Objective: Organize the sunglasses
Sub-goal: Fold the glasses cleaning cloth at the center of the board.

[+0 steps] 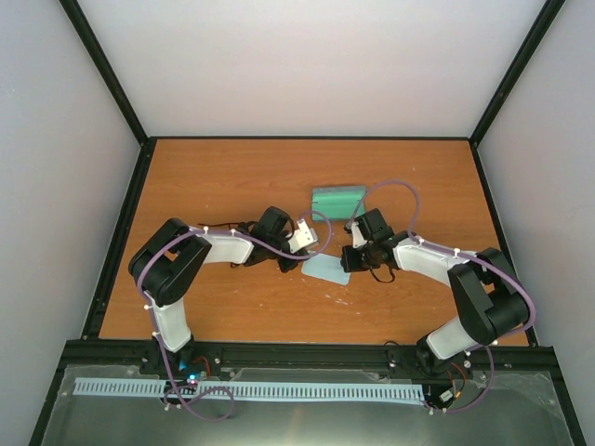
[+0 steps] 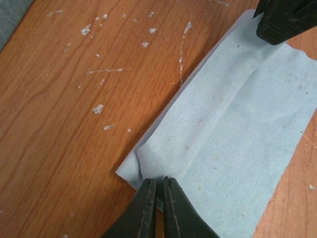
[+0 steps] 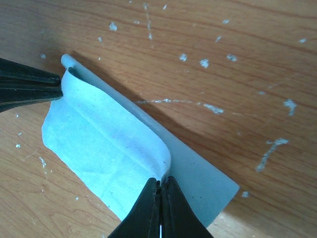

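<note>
Cloth point(image 2: 233, 129), pale blue and folded, is pinched at both ends: left gripper point(image 2: 158, 181) at 9 o'clock, right gripper point(image 3: 159, 182) at 3 o'clock. Green-lined case point(image 1: 337, 200) lies at 12 o'clock.

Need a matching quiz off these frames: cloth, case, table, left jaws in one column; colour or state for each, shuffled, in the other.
Things:
1. cloth
2. case
3. table
4. left jaws

Colour or state:
A. green, lying farther from the arm bases than the cloth
B. orange-brown wood with pale scuffs
C. closed on the cloth's edge
D. pale blue, partly folded over

Pairs: 1-D, 2-A, 3-B, 4-C
</note>
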Tool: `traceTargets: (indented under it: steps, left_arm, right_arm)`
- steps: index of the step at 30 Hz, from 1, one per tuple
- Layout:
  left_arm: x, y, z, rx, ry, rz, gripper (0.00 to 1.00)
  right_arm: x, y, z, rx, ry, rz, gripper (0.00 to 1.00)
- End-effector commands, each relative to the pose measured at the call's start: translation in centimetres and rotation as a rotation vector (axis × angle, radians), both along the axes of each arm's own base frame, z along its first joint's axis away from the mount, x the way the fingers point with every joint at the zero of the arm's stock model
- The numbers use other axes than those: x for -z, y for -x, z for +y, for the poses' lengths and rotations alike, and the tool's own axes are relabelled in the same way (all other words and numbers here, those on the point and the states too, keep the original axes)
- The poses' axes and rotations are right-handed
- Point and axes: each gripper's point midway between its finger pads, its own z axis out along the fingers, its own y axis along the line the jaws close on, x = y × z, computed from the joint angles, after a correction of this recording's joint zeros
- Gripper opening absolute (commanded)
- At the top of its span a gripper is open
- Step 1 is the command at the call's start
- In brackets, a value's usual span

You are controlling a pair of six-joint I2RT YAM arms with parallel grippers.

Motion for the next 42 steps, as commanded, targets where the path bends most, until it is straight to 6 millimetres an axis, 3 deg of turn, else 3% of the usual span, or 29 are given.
traceTargets:
  steps: [1,14,26,32,37,42]
  left_arm:
    - [-1.6,0.0,-0.5,0.009,0.052,-0.01,0.09]
    - [-1.4,1.0,0.4,0.002,0.044,-0.015,0.18]
    - [-3.3,0.4,1.0,-0.04,0.056,-0.076,0.23]
    - [-3.5,0.2,1.0,-0.049,0.056,-0.09,0.23]
    - [-3.6,-0.1,1.1,-0.055,0.054,-0.103,0.23]
    - [-3.8,-0.2,1.3,-0.065,0.053,-0.117,0.23]
  right_arm:
    - [0.6,0.6,0.8,-0.028,-0.018,0.009,0.04]
    - [1.7,2.8,1.0,-0.085,-0.016,0.059,0.1]
    - [1.7,4.6,0.7,-0.114,-0.011,0.068,0.2]
    - [0.5,3.7,1.0,-0.094,-0.039,0.0,0.3]
    - [0.6,3.1,2.1,-0.119,-0.065,0.02,0.31]
    - [0.5,3.8,3.1,-0.162,-0.12,0.055,0.31]
